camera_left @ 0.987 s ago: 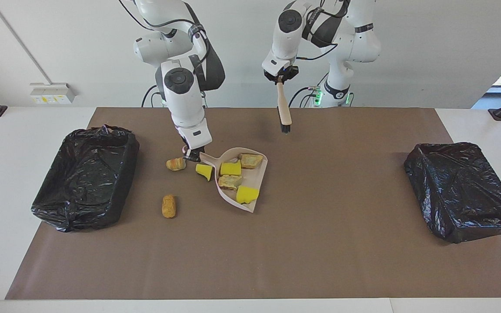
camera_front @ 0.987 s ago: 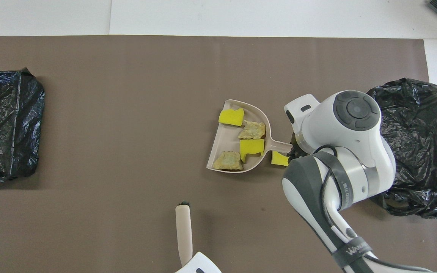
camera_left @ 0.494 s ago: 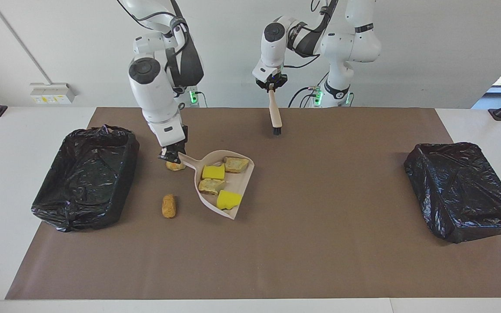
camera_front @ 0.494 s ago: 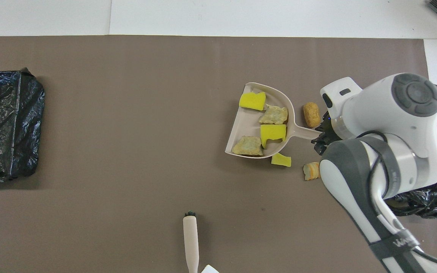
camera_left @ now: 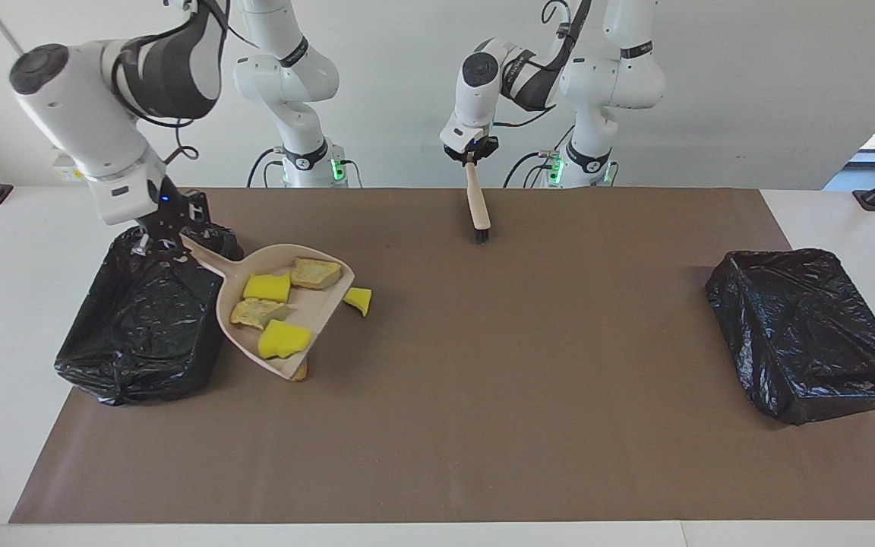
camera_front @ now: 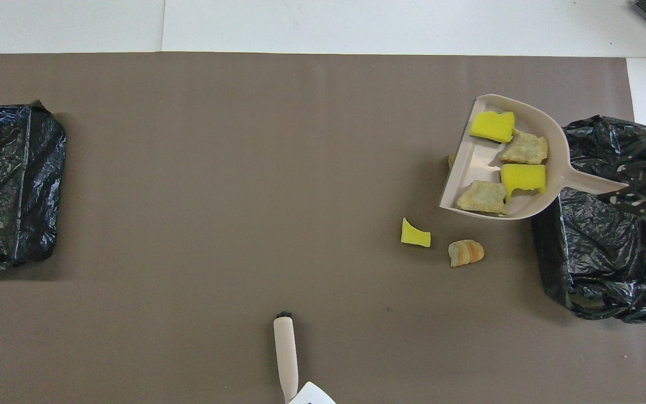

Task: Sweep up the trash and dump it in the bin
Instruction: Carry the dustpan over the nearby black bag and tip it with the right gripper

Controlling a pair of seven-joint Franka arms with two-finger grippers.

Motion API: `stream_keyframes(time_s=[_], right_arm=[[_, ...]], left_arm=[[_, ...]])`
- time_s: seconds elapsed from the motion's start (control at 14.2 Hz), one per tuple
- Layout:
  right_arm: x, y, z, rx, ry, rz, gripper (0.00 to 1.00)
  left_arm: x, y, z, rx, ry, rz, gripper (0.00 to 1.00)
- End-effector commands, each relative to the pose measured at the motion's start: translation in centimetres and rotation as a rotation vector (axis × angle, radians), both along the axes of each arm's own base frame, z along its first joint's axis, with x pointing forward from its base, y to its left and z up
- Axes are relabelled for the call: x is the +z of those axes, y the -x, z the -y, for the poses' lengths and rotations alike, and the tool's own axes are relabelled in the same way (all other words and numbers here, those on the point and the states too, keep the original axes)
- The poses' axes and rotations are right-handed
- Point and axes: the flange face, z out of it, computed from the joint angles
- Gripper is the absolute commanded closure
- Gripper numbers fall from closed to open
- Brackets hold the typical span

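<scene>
While my right gripper (camera_left: 155,241) clamps the dustpan (camera_left: 285,308) by its handle over the bin (camera_left: 141,319) at my right arm's end of the table, four pieces of trash ride in the pan: two yellow sponge chunks (camera_front: 491,125) and two bread pieces (camera_front: 526,148). Nothing is dumped yet, as far as I can see. Three pieces are left on the brown mat (camera_left: 483,425): a yellow wedge (camera_front: 415,235), a striped bread piece (camera_front: 466,252), and one peeking from under the raised pan (camera_left: 300,371). My left gripper (camera_left: 471,156) waits above the mat, fingers shut on the brush (camera_left: 478,207). A second bin (camera_left: 810,330) sits at my left arm's end.
</scene>
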Motion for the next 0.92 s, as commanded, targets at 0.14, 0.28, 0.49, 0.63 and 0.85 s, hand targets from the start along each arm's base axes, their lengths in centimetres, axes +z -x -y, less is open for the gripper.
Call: stream_keyframes(time_s=[0.14,0.28,0.49,0.63,0.85], right_arm=[[2.3,2.3,12.3,0.066,0.000,0.005,1.00],[3.5,3.7,16.9,0.083,0.070,0.012,1.00],[4.3,4.5,20.6,0.137,0.229,0.016,1.00],[3.6,3.8,20.3,0.216,0.376,-0.011,1.00],[2.3,1.3,15.4,0.291,0.481,-0.065,1.00]], left_arm=[[-0.4,-0.5,-0.2,-0.050,0.032,-0.010,0.62],[-0.3,-0.5,-0.1,-0.054,0.035,-0.012,0.45],[0.4,-1.8,0.3,-0.078,0.069,-0.008,0.00],[1.5,-3.7,0.3,-0.086,0.099,0.017,0.00],[7.0,-10.2,-1.1,-0.047,0.154,0.109,0.00]])
